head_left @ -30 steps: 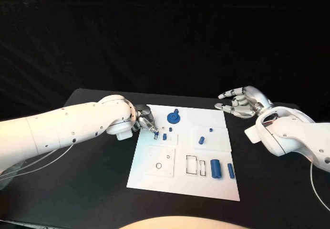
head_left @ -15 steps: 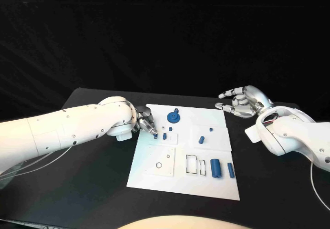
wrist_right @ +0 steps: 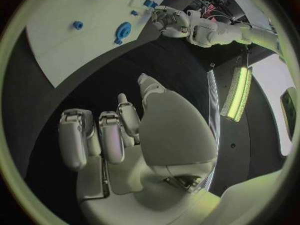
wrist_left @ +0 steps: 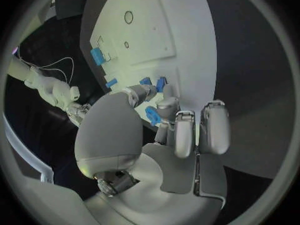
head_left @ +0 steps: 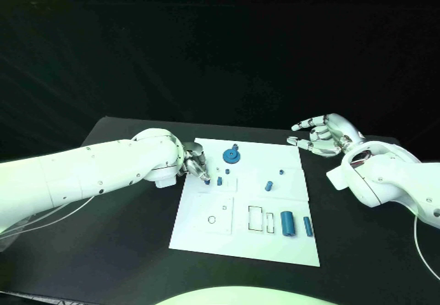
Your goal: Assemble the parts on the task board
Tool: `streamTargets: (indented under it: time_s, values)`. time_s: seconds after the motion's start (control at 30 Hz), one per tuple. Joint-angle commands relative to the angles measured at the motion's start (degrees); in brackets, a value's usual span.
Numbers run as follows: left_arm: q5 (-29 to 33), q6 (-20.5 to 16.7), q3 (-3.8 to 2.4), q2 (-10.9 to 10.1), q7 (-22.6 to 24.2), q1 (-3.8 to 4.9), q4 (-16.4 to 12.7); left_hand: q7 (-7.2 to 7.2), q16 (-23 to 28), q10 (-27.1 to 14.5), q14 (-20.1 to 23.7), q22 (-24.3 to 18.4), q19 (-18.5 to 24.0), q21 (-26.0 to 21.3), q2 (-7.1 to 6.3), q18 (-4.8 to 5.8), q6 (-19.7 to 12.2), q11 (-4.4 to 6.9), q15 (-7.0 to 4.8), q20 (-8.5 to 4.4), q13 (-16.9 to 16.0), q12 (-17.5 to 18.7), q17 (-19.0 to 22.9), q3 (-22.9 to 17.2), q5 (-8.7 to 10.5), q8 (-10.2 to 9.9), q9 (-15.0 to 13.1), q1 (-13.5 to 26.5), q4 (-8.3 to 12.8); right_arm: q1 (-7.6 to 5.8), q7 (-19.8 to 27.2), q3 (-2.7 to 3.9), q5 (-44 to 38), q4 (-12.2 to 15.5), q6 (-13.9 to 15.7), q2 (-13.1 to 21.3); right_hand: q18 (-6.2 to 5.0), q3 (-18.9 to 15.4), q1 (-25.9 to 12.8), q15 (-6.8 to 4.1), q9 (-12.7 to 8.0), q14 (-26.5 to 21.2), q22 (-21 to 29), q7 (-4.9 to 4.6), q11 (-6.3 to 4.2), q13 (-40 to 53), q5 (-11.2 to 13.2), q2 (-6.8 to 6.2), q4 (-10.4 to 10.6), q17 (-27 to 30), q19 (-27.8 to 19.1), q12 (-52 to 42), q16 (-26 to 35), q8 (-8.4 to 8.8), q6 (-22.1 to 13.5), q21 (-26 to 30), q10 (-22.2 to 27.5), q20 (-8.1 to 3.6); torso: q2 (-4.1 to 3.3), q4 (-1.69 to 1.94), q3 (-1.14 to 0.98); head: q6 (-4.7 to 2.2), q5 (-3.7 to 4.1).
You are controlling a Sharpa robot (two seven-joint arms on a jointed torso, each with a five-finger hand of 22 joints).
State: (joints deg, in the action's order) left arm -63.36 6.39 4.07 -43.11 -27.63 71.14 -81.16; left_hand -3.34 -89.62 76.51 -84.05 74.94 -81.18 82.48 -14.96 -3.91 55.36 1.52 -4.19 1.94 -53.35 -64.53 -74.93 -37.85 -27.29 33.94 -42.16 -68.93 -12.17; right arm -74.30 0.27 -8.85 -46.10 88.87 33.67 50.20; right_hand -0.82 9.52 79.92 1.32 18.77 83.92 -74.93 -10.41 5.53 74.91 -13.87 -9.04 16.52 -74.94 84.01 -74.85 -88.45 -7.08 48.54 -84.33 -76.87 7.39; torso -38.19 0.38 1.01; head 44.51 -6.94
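At the middle of the black tabletop [head_left: 119, 254] lies the white task board [head_left: 243, 244], with dark margin free on every side. Off its right edge the right hand [head_left: 321, 136] hovers, fingers apart and empty, with ample room to descend. Over the board's upper left the left hand [head_left: 194, 162] has its fingertips beside a small blue peg [head_left: 219, 182]; whether it pinches anything I cannot tell. Crowding is the likely hazard: the blue wheel-shaped part [head_left: 231, 155] and other pegs sit near, so a careless sweep could knock them. Nearer the front, two blue cylinders [head_left: 290, 222] lie beside rectangular slots.
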Motion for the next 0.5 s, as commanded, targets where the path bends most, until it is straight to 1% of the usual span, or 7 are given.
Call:
streamTargets:
  time_s: [0.03, 0.43, 0.5]
  values:
    - [-0.83, 1.96, 0.03, 0.25, 0.52, -0.03, -0.11, 0.34, -0.38, 0.37, -5.95, 0.31, -0.25, 0.32, 0.52, 0.5, 0.73, -0.06, -0.38, -0.01, -0.09, -0.11, -15.07, -10.55, -0.4, 0.19, 0.16, -0.2, 10.85, 0.06, 0.73, 0.01, -0.16, 0.09, -0.67, 0.01, -0.69, 0.23, -0.39, -0.29, -0.08, 4.94, -11.29, 0.08, -0.15, 0.69, -0.37, 0.03, -0.03, -10.49, 2.79, -0.33, 0.34, -0.38, 0.28, 0.19, -0.08, -0.42, -0.02, 0.03, 0.0, 0.01, -0.04]
    - [-1.38, 2.61, 0.14, 0.44, 0.51, -0.12, 0.09, 0.34, -0.38, 0.37, -5.95, 0.31, -0.25, 0.32, 0.52, 0.5, 0.73, -0.06, -0.38, -0.01, -0.09, -0.11, -15.07, -10.55, -0.4, 0.19, 0.16, -0.2, 10.85, 0.09, 0.77, 0.01, -0.15, 0.12, -0.7, 0.07, -0.69, 0.23, -0.39, -0.29, -0.08, 4.94, -11.29, 0.08, -0.15, 0.69, -0.37, 0.03, -0.03, -10.49, 2.79, -0.33, 0.34, -0.38, 0.28, 0.19, -0.08, -0.42, -0.01, 0.01, -0.02, 0.08, -0.05]
    - [-1.42, 2.65, 0.14, 0.45, 0.47, -0.13, 0.1, 0.34, -0.38, 0.37, -5.95, 0.31, -0.25, 0.32, 0.52, 0.5, 0.73, -0.06, -0.38, -0.01, -0.09, -0.11, -15.07, -10.55, -0.4, 0.19, 0.16, -0.2, 10.85, 0.1, 0.77, 0.01, -0.15, 0.12, -0.7, 0.08, -0.69, 0.23, -0.39, -0.29, -0.08, 4.94, -11.29, 0.08, -0.15, 0.69, -0.37, 0.03, -0.03, -10.49, 2.79, -0.33, 0.34, -0.38, 0.28, 0.19, -0.08, -0.42, -0.01, 0.0, 0.0, 0.08, -0.05]
